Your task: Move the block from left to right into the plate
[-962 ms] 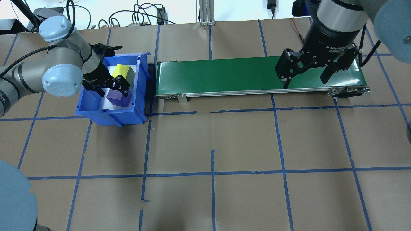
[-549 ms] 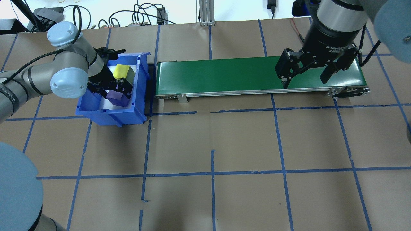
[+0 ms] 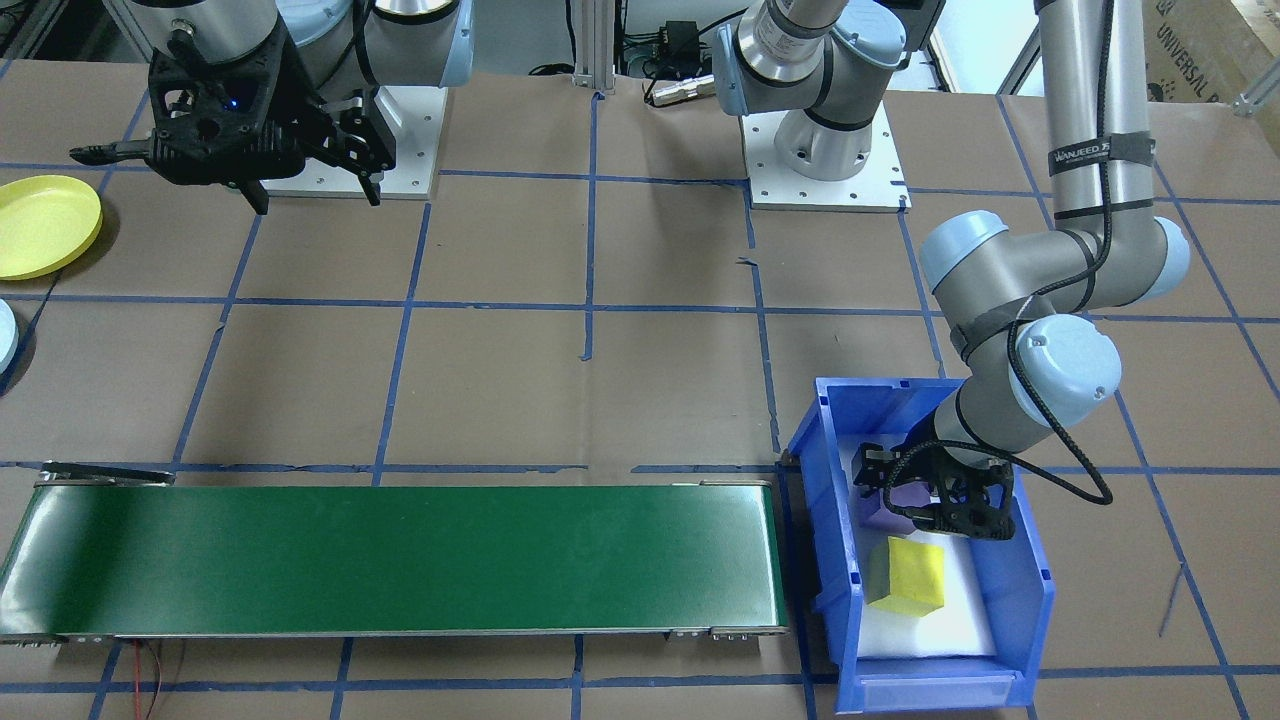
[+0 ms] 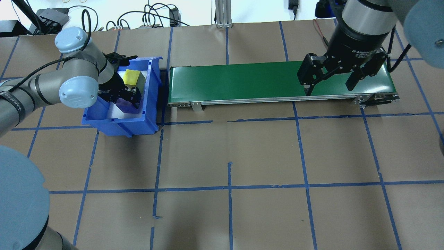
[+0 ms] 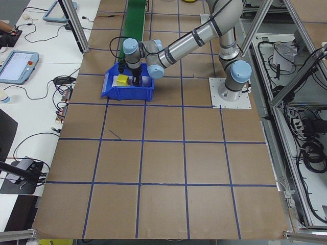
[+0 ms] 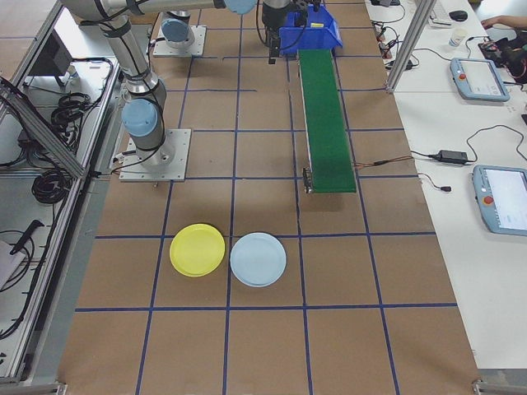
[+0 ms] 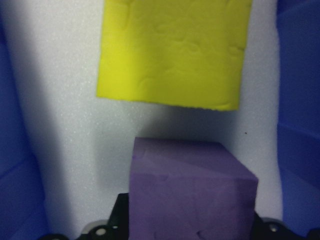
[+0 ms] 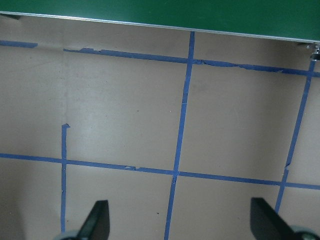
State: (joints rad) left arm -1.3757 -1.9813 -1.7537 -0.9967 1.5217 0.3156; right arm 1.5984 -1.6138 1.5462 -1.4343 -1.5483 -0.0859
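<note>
Straddling the purple foam block [image 7: 192, 192] inside the blue plastic bin [image 4: 104, 118], the left gripper [image 4: 125, 96] appeared closed; squeezing evenly before lifting was advisable. The right gripper [image 4: 331, 81] hung spread.

You are seeing the purple block [image 4: 127, 105] mostly covered by the left gripper [image 4: 122, 98]. The fingertips are staying out of sight, so whether they are gripping it is unclear.

Two blocks [image 4: 131, 77] in bin [image 4: 119, 123], bin at conveyor's [image 4: 242, 81] left end, two plates [image 6: 198, 249] beyond right end
</note>
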